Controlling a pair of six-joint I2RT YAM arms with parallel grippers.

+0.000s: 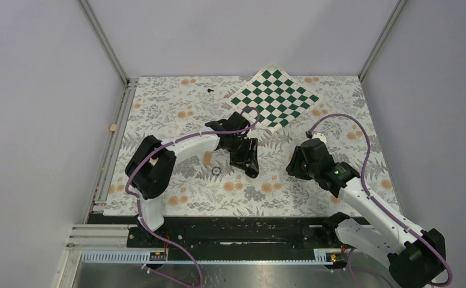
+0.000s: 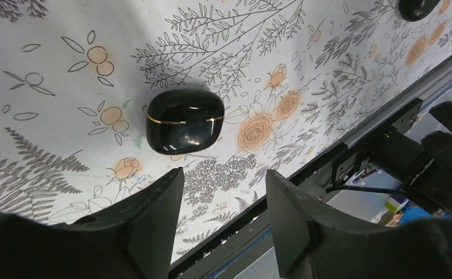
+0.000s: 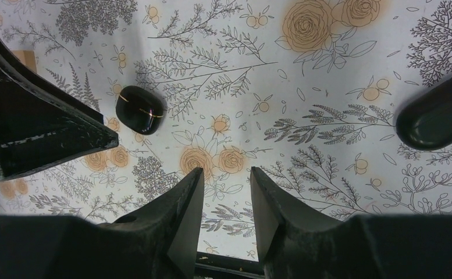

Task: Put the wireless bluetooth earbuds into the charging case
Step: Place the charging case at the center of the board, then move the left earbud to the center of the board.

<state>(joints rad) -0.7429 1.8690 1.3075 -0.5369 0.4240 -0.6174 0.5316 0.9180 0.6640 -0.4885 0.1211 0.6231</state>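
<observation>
Lying shut on floral cloth: charging case, just beyond the left gripper
Jaws of left gripper: spread, holding nothing
Jaws of right gripper: parted, empty, case farther off

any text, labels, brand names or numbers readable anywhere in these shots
None can be read. The charging case shows only a gold seam line, no brand. The checkered mat and floral tablecloth carry patterns only. The coloured bits beyond the table edge are too blurred.
</observation>
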